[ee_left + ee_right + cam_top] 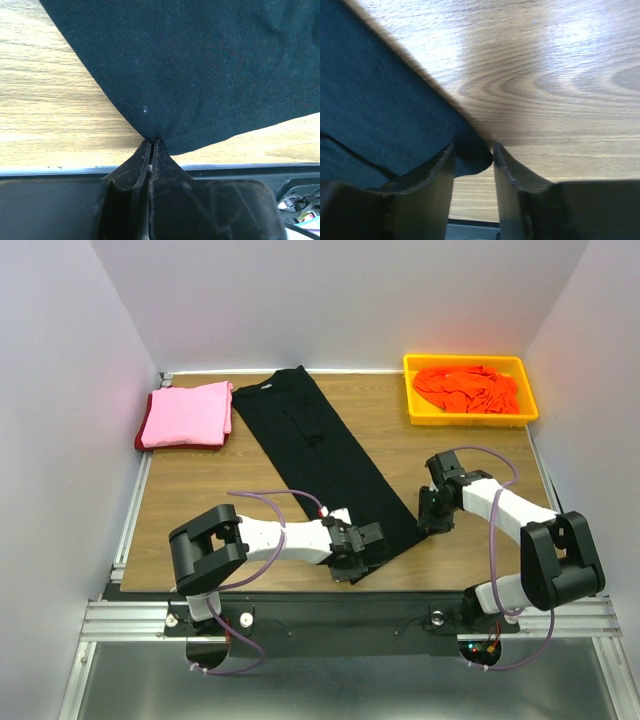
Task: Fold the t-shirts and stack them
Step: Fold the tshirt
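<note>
The black t-shirt (320, 455) lies as a long narrow strip running diagonally from the far middle of the table toward the near edge. My left gripper (368, 543) is at the strip's near-left hem corner. In the left wrist view the black t-shirt (200, 65) runs into the left gripper (151, 142), whose jaws are shut on that corner. My right gripper (430, 520) is at the near-right corner. In the right wrist view a rounded corner of the black t-shirt (375, 100) sits between the jaws of the right gripper (474, 150), which stand apart with wood showing between them.
A folded pink t-shirt (185, 412) rests on a dark red one (138, 440) at the far left. A yellow tray (410, 390) at the far right holds a crumpled orange t-shirt (465, 390). The wooden table (200, 510) ends close behind both grippers.
</note>
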Motion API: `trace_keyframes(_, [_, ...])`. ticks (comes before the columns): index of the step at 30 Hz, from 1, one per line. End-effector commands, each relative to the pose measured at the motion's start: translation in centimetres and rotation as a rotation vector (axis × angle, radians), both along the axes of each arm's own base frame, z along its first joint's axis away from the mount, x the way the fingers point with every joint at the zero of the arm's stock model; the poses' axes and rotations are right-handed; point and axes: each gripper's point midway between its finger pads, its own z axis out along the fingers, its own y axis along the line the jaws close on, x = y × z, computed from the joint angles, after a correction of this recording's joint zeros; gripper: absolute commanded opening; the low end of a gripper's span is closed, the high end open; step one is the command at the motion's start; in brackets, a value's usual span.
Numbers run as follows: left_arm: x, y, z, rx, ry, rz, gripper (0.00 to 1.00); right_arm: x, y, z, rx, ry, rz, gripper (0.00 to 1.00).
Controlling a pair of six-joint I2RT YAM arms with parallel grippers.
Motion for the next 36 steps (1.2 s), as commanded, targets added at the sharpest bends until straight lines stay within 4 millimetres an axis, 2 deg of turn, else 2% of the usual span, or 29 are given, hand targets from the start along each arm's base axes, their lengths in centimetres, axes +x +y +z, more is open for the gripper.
trace_keyframes(1, [-1.7, 3.3, -1.9, 0.123, 0.056, -0.037, 0.00, 0.8, 0.1, -0.2, 0.008, -0.025, -0.001, 0.38])
trace_keyframes(4, [-1.9, 3.8, -2.0, 0.131, 0.062, -0.042, 0.00, 0.7, -0.1, -0.5, 0.000, -0.023, -0.008, 0.27])
trace_keyframes(8, [-2.4, 4.7, -2.3, 0.145, 0.079, -0.050, 0.00, 0.9, -0.9, -0.5, -0.039, -0.039, -0.034, 0.22])
trace_keyframes(10, [-2.9, 5.2, -2.5, 0.148, 0.094, -0.062, 0.00, 0.9, -1.4, -0.5, -0.064, -0.048, -0.053, 0.13])
trace_keyframes(13, [-3.4, 5.9, -2.5, 0.155, 0.106, -0.075, 0.00, 1.0, -1.3, -0.2, -0.045, -0.055, -0.071, 0.06])
trace_keyframes(20, [-4.3, 6.8, -2.3, 0.157, 0.129, -0.095, 0.00, 0.9, -0.9, 1.0, 0.001, -0.072, -0.097, 0.01])
trace_keyframes(26, [-5.0, 6.1, -2.1, 0.136, 0.150, -0.141, 0.00, 0.1, 0.4, 1.9, 0.101, -0.040, -0.112, 0.01])
trace_keyframes(30, [-5.3, 5.6, -1.3, 0.111, 0.150, -0.156, 0.00, -0.3, -0.2, 2.3, 0.088, -0.037, -0.115, 0.01])
trace_keyframes(36, [-5.6, 6.3, -1.1, 0.101, 0.153, -0.141, 0.00, -1.8, 0.1, 2.7, 0.111, 0.006, -0.107, 0.01])
